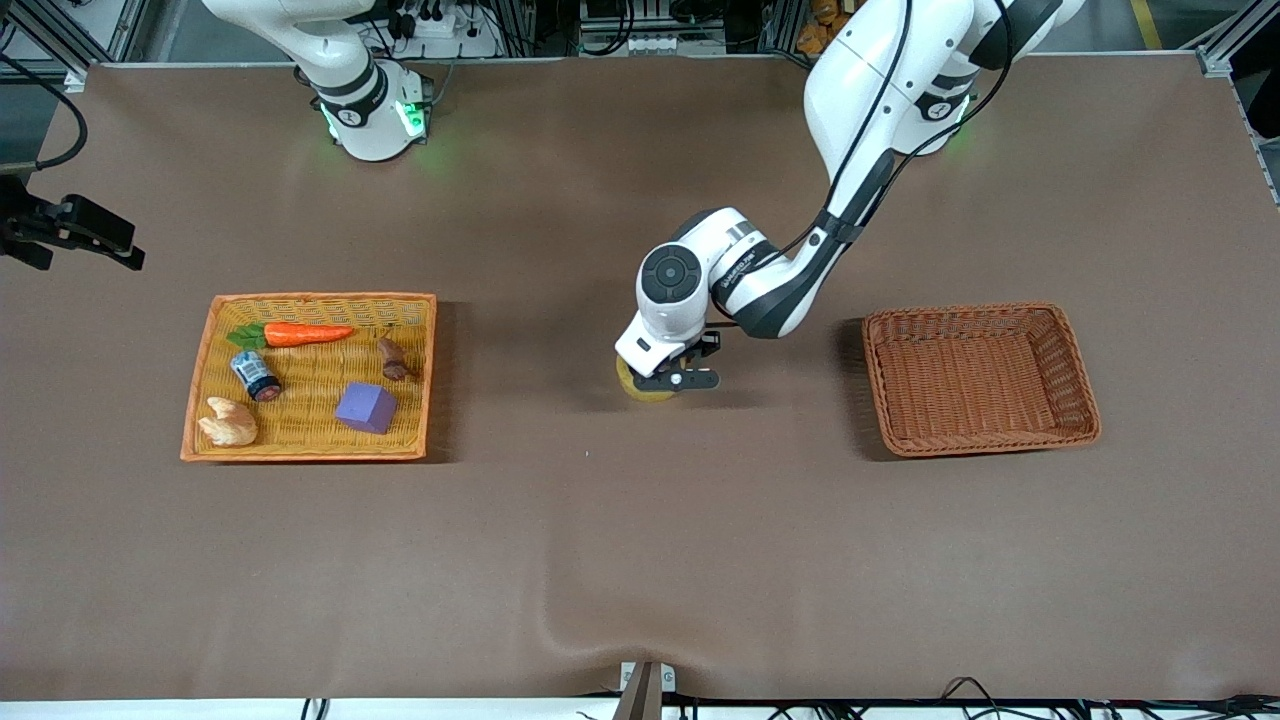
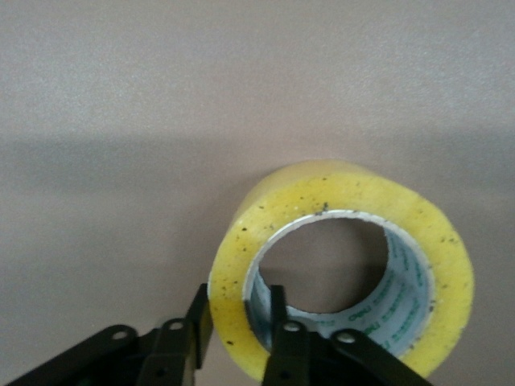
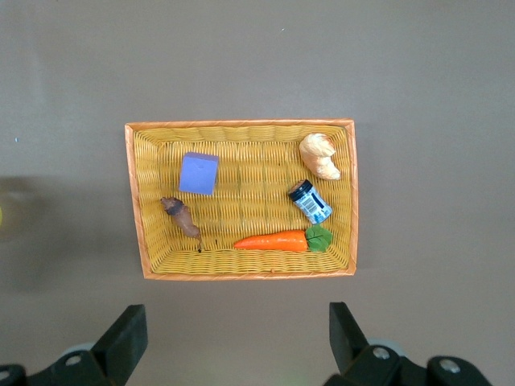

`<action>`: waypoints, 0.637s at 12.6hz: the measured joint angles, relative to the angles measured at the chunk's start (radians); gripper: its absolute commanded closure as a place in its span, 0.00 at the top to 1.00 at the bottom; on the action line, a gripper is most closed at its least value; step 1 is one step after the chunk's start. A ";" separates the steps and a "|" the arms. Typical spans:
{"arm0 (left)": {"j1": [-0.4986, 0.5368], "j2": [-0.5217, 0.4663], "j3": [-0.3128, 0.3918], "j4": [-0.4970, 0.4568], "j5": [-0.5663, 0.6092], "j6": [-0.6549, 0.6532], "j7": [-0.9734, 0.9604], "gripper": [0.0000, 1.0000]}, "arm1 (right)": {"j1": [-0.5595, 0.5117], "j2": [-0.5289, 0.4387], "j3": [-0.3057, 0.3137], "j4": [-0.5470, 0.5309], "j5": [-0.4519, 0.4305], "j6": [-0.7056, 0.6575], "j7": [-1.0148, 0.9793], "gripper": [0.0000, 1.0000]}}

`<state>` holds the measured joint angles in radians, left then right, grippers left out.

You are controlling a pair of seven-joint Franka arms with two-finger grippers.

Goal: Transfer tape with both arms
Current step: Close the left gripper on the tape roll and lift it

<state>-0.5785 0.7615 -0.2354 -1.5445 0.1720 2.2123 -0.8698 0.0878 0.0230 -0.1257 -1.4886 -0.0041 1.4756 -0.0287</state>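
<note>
The tape [image 1: 640,388], a yellow ring with a grey-white core, rests on the brown table midway between the two baskets. My left gripper [image 1: 680,380] is down on it, and it hides most of the roll in the front view. The left wrist view shows the tape [image 2: 346,201] with my left gripper [image 2: 240,310] closing on its wall: one finger is outside the ring and one is inside the core. My right gripper [image 3: 237,322] is open and holds nothing. It hangs high over the table beside the yellow basket [image 3: 241,126].
The yellow basket [image 1: 310,298] at the right arm's end holds a purple cube [image 1: 366,407], a carrot [image 1: 300,333], a small can [image 1: 255,374], a bread piece [image 1: 230,422] and a brown item [image 1: 393,360]. An empty brown wicker basket [image 1: 980,312] sits at the left arm's end.
</note>
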 measured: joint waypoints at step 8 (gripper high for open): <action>0.104 -0.230 0.009 0.032 -0.008 -0.118 -0.001 0.00 | 0.000 0.001 0.005 -0.002 0.003 0.002 -0.002 1.00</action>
<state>-0.4747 0.5316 -0.2269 -1.5125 0.1637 2.0947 -0.8710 0.0879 0.0238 -0.1211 -1.4906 -0.0013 1.4776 -0.0312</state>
